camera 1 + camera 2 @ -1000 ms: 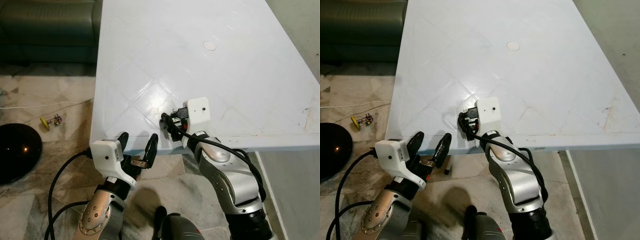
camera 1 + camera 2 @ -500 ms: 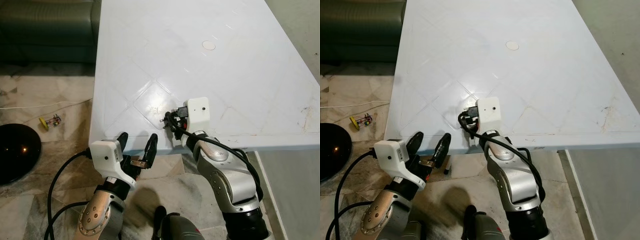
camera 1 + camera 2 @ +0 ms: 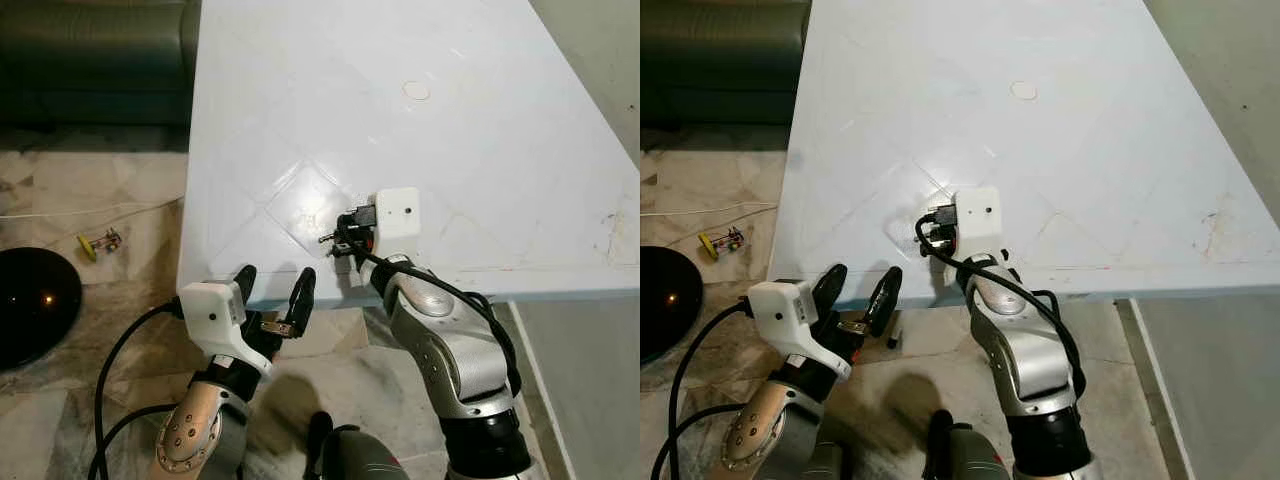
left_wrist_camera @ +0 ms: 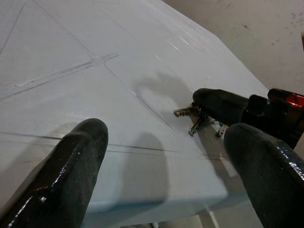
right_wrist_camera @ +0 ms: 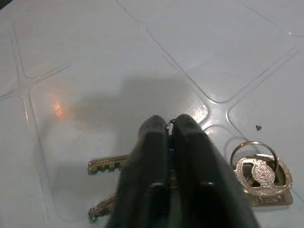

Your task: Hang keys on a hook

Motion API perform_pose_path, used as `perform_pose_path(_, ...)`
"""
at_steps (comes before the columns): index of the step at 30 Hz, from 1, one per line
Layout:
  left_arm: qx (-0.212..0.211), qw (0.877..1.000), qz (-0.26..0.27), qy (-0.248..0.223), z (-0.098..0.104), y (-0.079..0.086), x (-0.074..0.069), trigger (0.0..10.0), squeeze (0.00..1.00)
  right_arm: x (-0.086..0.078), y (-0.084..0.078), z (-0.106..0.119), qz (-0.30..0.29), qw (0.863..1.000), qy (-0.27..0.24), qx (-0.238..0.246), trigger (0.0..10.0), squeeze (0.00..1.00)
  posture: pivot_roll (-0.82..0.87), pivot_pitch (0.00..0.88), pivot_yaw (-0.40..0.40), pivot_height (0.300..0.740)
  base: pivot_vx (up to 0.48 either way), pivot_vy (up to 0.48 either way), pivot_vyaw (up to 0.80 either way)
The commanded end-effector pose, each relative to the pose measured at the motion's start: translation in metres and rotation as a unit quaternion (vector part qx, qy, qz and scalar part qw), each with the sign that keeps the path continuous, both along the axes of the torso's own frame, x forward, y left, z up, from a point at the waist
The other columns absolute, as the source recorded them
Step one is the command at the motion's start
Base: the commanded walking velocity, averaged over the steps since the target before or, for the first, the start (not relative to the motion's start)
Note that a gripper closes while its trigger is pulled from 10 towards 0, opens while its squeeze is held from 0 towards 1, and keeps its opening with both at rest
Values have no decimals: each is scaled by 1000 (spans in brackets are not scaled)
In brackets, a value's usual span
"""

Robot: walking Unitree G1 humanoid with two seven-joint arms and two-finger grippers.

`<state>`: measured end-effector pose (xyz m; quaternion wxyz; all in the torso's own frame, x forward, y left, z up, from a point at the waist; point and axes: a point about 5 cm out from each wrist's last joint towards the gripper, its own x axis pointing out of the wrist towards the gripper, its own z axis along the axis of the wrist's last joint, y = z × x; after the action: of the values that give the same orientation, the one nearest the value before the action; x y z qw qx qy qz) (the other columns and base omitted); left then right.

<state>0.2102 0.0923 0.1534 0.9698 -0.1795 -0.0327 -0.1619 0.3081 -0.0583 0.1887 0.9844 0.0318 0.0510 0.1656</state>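
A bunch of silver keys (image 5: 108, 164) on a ring, with a metal fob (image 5: 261, 175), lies at the near edge of the white table (image 3: 480, 130). My right gripper (image 5: 169, 125) is shut on the key ring, its black fingers pressed together over the keys. In the left eye view the right gripper (image 3: 339, 240) is low over the table near its front edge, with a key (image 3: 326, 239) sticking out to the left. My left gripper (image 3: 272, 287) is open and holds nothing, its fingers over the near edge of the table. It looks toward the keys (image 4: 196, 119).
A round cap (image 3: 416, 90) sits in the table top farther back. A dark green sofa (image 3: 90, 50) stands at the back left. On the tiled floor to the left are a black round object (image 3: 30, 300), a small yellow item (image 3: 100, 241) and a white cable (image 3: 90, 209).
My right gripper has moved a little farther onto the table with the keys, and a key now sticks out at its left. The left arm has stayed put.
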Motion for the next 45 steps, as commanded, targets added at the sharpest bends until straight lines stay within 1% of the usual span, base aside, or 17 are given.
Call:
perform_pose_path(1, -12, 998, -17, 53, -16, -13, -5, 10000, 0, 1, -4, -3, -9, 1000, 7, 1, 2392, 0, 195, 336, -160, 740, 0, 0, 0)
perform_pose_path(7, -13, 998, -15, 53, -16, -12, -6, 10000, 0, 2, -4, -3, -11, 1000, 7, -1, 2353, 0, 195, 336, -161, 740, 0, 0, 0)
perform_pose_path(10, -13, 998, -16, 53, -16, -13, -6, 10000, 0, 2, -3, -3, -12, 1000, 6, 2, 1922, 0, 194, 337, -160, 740, 0, 0, 0)
perform_pose_path(12, -14, 998, -16, 52, -15, -14, -6, 10000, 0, 2, -4, -1, -12, 1000, 6, 11, 353, 0, 194, 337, -160, 740, 0, 0, 0)
perform_pose_path(16, -16, 999, -18, 48, -13, -16, -5, 10000, 0, 2, -5, 5, -13, 999, 0, 31, 235, 0, 194, 337, -160, 740, 0, 0, 0)
perform_pose_path(18, -17, 999, -17, 46, -11, -17, -2, 10000, 0, 3, -7, 11, -16, 998, -10, 54, 0, 0, 192, 331, -158, 740, 0, 0, 0)
perform_pose_path(22, -10, 999, -5, 44, -6, -22, 12, 10000, 0, 4, -23, 29, -29, 991, -65, 112, 0, 0, 188, 315, -151, 740, 0, 0, 0)
perform_pose_path(25, -13, 999, -3, 43, -3, -27, 21, 10000, 0, 1, -31, 35, -16, 987, -104, 121, 0, 0, 186, 305, -145, 740, 0, 0, 0)
perform_pose_path(26, -13, 999, -7, 38, 0, -31, 27, 10000, 0, 0, -36, 37, -13, 985, -113, 133, 3765, 0, 184, 298, -140, 740, 0, 0, 0)
perform_pose_path(27, -13, 999, -7, 38, 0, -31, 27, 10000, 0, 0, -36, 37, -13, 985, -113, 133, 3765, 0, 184, 298, -140, 740, 0, 0, 0)
perform_pose_path(28, -8, 999, -11, 30, 3, -35, 33, 10000, 0, -1, -41, 36, -18, 983, -107, 151, 10000, 0, 181, 293, -135, 740, 0, 0, 0)
perform_pose_path(29, 7, 1000, -12, 20, 8, -39, 44, 10000, 0, -3, -48, 37, -16, 979, -120, 161, 10000, 0, 175, 281, -128, 740, 0, 0, 0)
perform_pose_path(31, 10, 1000, -11, 18, 9, -40, 46, 10000, 0, -5, -50, 38, -12, 978, -127, 163, 10000, 0, 175, 281, -128, 740, 0, 0, 0)
perform_pose_path(37, 15, 1000, 27, -1, 22, -35, 81, 10000, 0, -9, -64, 34, -32, 976, -148, 157, 10000, 0, 158, 228, -94, 740, 0, 0, 0)
perform_pose_path(40, 36, 997, 42, -48, 40, -26, 104, 10000, 0, -12, -81, 39, -69, 967, -178, 169, 10000, 0, 146, 199, -78, 740, 0, 0, 0)
perform_pose_path(42, 36, 997, 39, -52, 43, -24, 108, 10000, 0, -13, -84, 41, -72, 964, -184, 177, 10000, 0, 143, 190, -74, 740, 0, 0, 0)
perform_pose_path(45, 43, 995, 49, -73, 52, -8, 122, 10000, 0, -18, -92, 43, -91, 959, -224, 146, 10000, 0, 128, 155, -60, 740, 0, 0, 0)
